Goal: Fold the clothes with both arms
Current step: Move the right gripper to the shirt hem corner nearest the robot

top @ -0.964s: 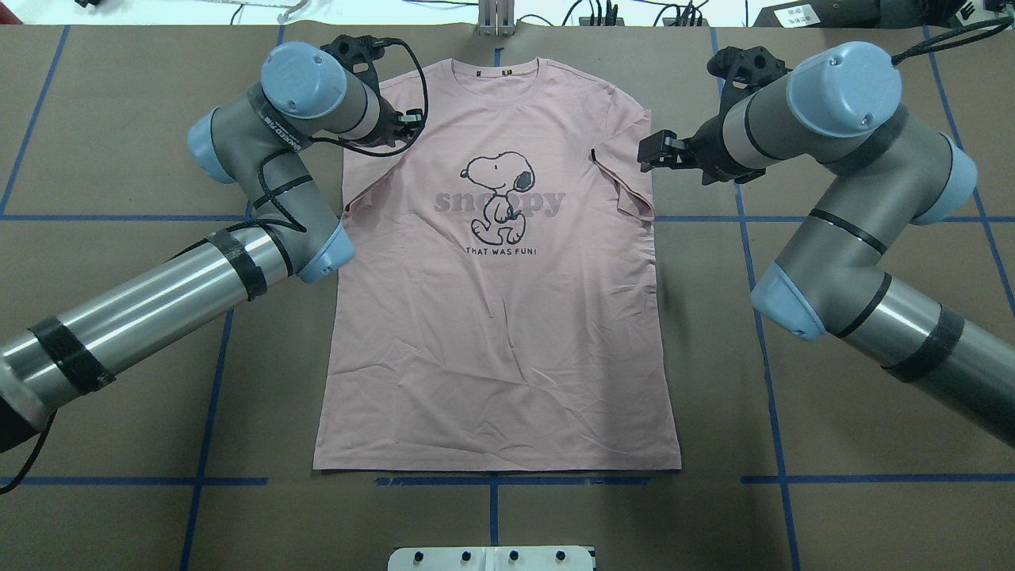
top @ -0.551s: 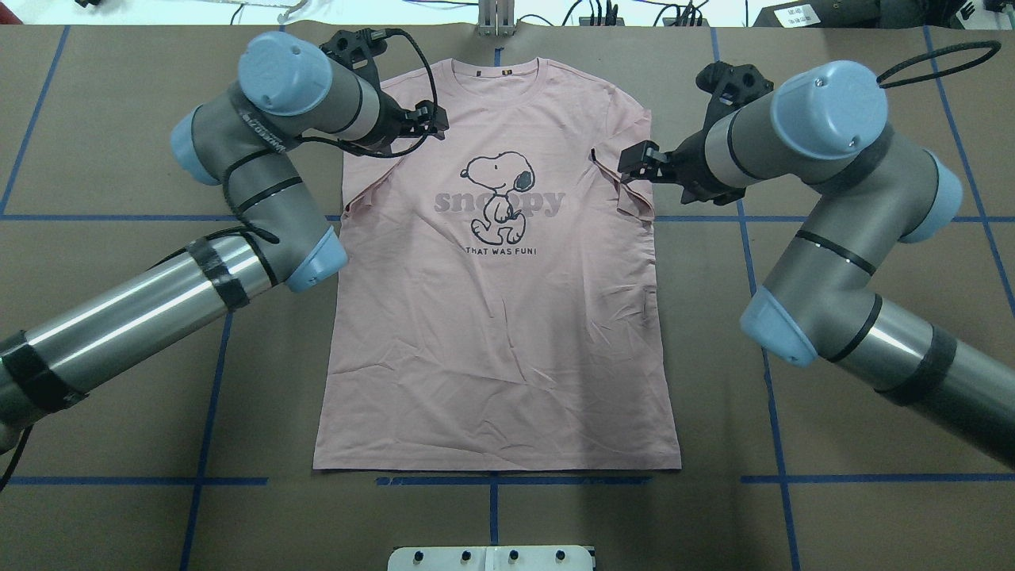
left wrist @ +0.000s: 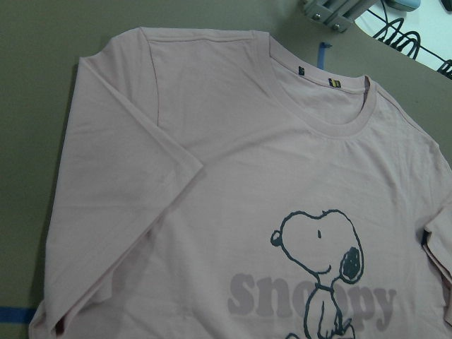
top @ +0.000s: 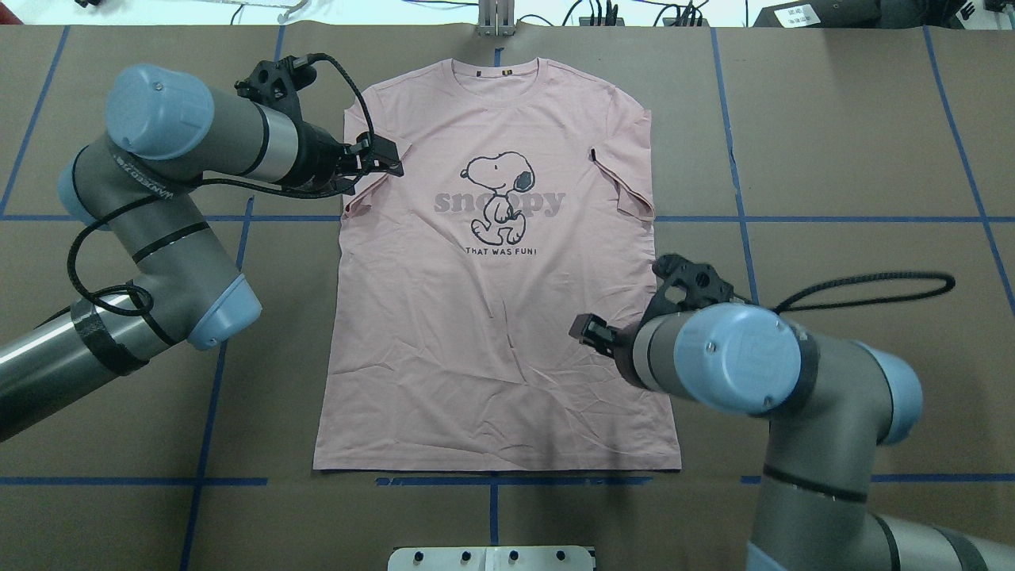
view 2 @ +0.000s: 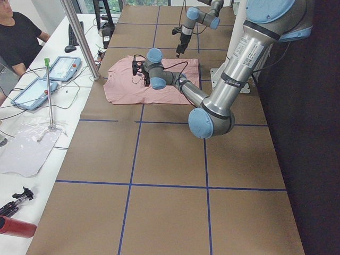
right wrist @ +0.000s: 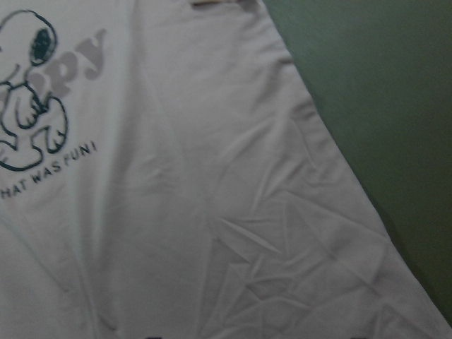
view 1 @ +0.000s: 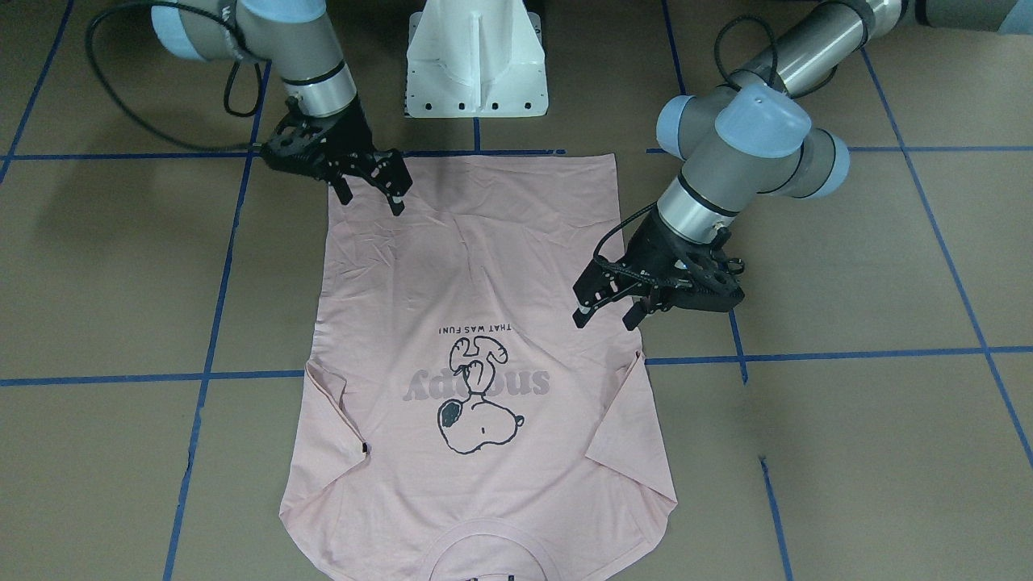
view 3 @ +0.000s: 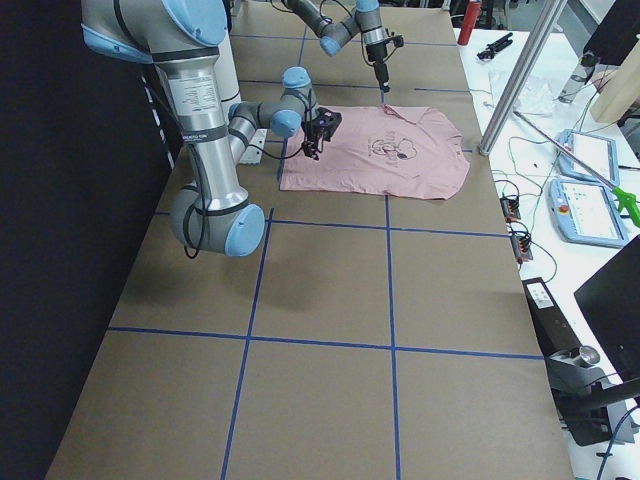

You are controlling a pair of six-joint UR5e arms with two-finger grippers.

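The pale pink Snoopy T-shirt (top: 499, 333) lies flat and face up on the brown table, collar at the far edge. It also shows in the front view (view 1: 452, 274), the left wrist view (left wrist: 212, 176) and the right wrist view (right wrist: 212, 212). My left gripper (top: 387, 165) is open and empty, hovering over the shirt's left sleeve; in the front view (view 1: 605, 316) its fingers stand apart. My right gripper (top: 588, 327) is open and empty, above the shirt's lower right part, towards the hem (view 1: 371, 202). No fingers show in either wrist view.
The white pedestal base (view 1: 476, 64) stands at the near edge behind the hem. Blue tape lines (top: 737, 159) cross the brown table cover. A metal post (top: 496, 17) stands beyond the collar. An operator (view 2: 16, 37) and tablets sit at a side bench.
My right arm has swung from beside the right sleeve back to the shirt's lower right part. My left gripper has drawn back from the shoulder to the left sleeve. The shirt has not moved.
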